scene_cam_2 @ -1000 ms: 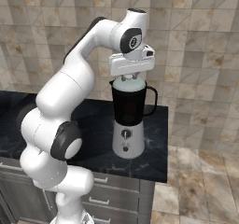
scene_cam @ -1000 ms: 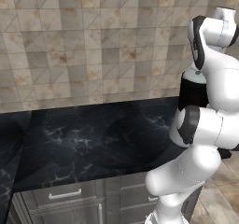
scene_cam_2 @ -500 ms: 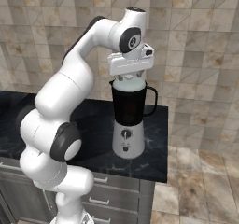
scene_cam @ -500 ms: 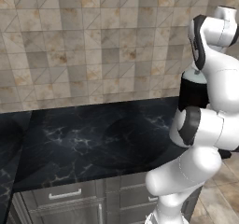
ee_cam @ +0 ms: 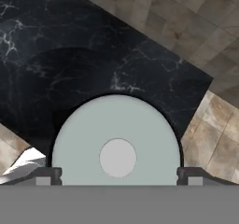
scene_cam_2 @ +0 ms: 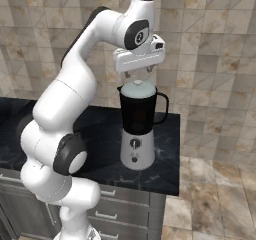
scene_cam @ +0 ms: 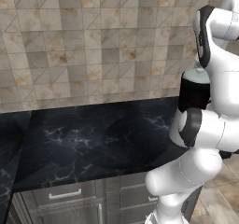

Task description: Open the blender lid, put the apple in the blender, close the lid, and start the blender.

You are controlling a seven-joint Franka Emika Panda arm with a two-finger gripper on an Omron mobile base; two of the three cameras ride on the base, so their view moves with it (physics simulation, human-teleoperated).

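Gripper (scene_cam_2: 139, 74) sits directly above the blender lid (scene_cam_2: 138, 89), jaws spread wide and released, nothing held. In the hand view the fingertips (ee_cam: 48, 173) flank the lid's rim, knob centred between them. Lid is seated on the dark jar of the blender (scene_cam_2: 138, 126), which stands upright on the black marble tabletop (scene_cam_2: 165, 169) near its right end, dial facing out. Tiled wall (scene_cam: 93, 41) behind.

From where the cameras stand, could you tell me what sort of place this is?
Most likely a home-style kitchen: a blender stands on a dark marble counter, with drawers below and a beige tiled wall behind.
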